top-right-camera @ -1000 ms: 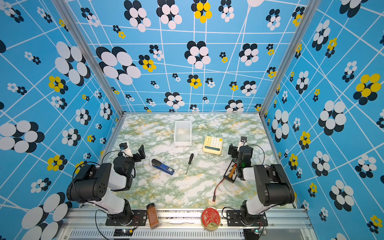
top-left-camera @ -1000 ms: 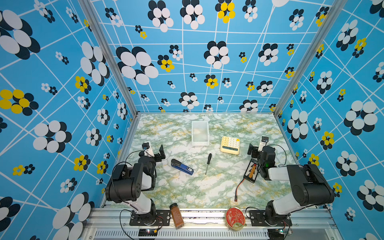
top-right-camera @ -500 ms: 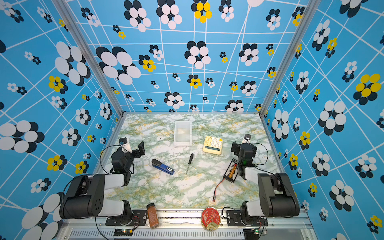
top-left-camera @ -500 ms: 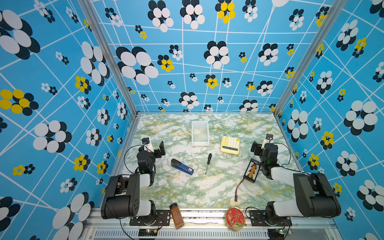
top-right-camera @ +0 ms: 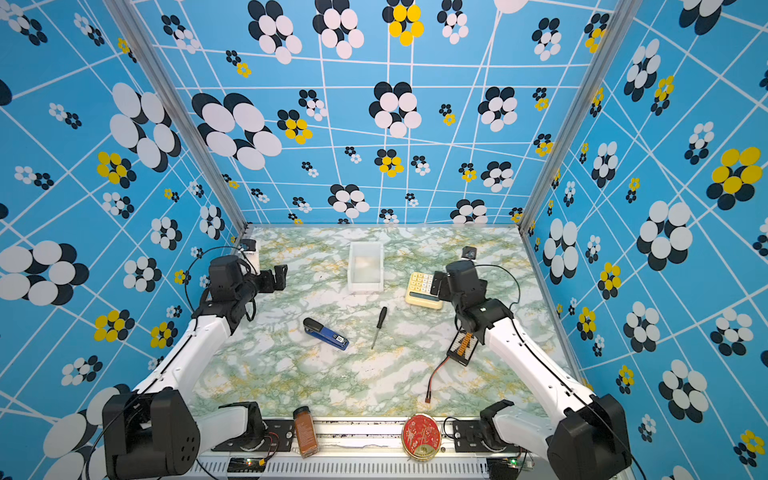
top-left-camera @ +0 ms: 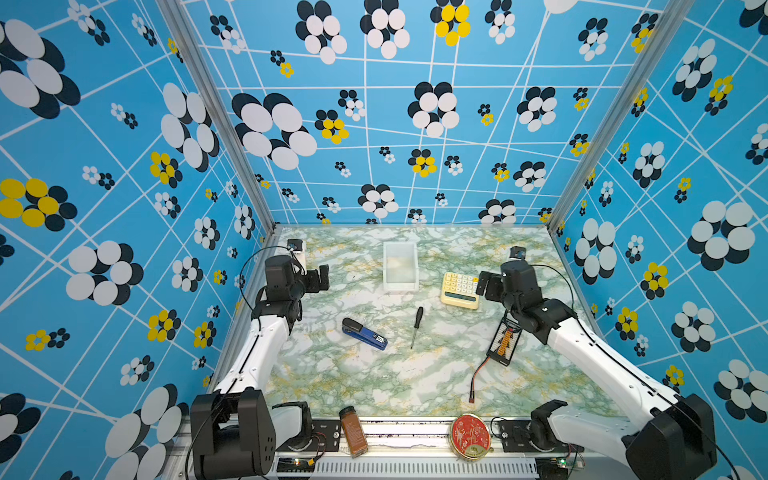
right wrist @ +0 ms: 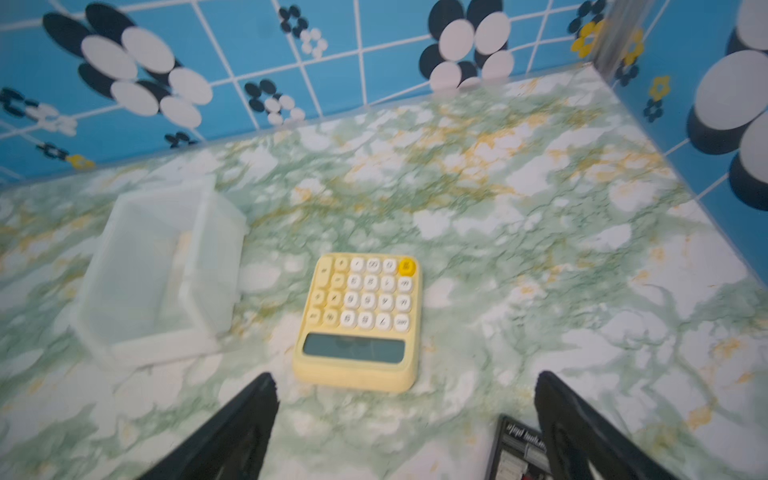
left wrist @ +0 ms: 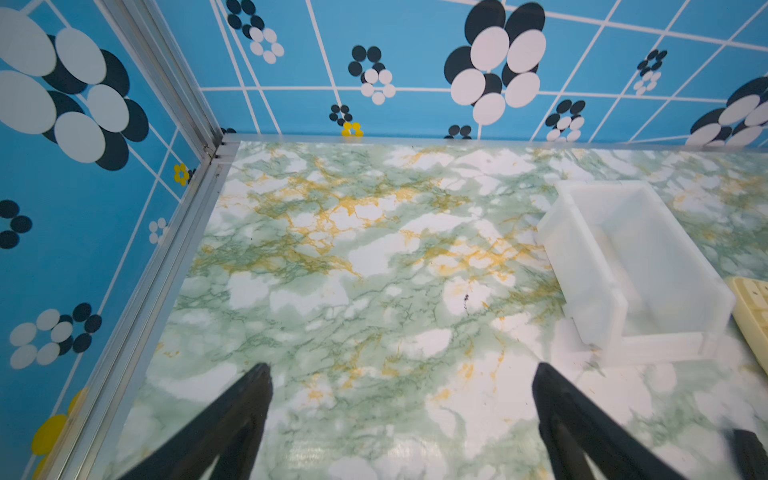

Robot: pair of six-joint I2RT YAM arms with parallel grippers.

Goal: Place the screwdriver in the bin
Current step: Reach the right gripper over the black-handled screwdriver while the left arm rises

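Observation:
The screwdriver (top-left-camera: pixel 416 326) (top-right-camera: pixel 379 326), black handle and thin silver shaft, lies flat near the table's middle, handle toward the back; the left wrist view shows only its handle end, at the lower right edge. Behind it stands the bin (top-left-camera: pixel 401 286) (top-right-camera: pixel 365 287), a white translucent tub with nothing in it, also seen in the left wrist view (left wrist: pixel 582 266) and the right wrist view (right wrist: pixel 216 249). My left gripper (top-left-camera: pixel 320 278) (left wrist: pixel 401 370) hovers open at the left, well left of the bin. At the right, my right gripper (top-left-camera: pixel 484 284) (right wrist: pixel 405 378) hangs open just short of the calculator. Neither holds anything.
A blue-and-black stapler (top-left-camera: pixel 364 332) lies left of the screwdriver. A cream-yellow calculator (top-left-camera: pixel 460 289) (right wrist: pixel 357 324) sits right of the bin. A black board with a red wire (top-left-camera: pixel 505 343) lies under my right arm. A spice jar (top-left-camera: pixel 353 432) and a red tin (top-left-camera: pixel 469 436) rest on the front rail.
Both arms have unfolded and reached toward the back of the table, carrying the grippers farther from the front rail. Nothing on the table has moved.

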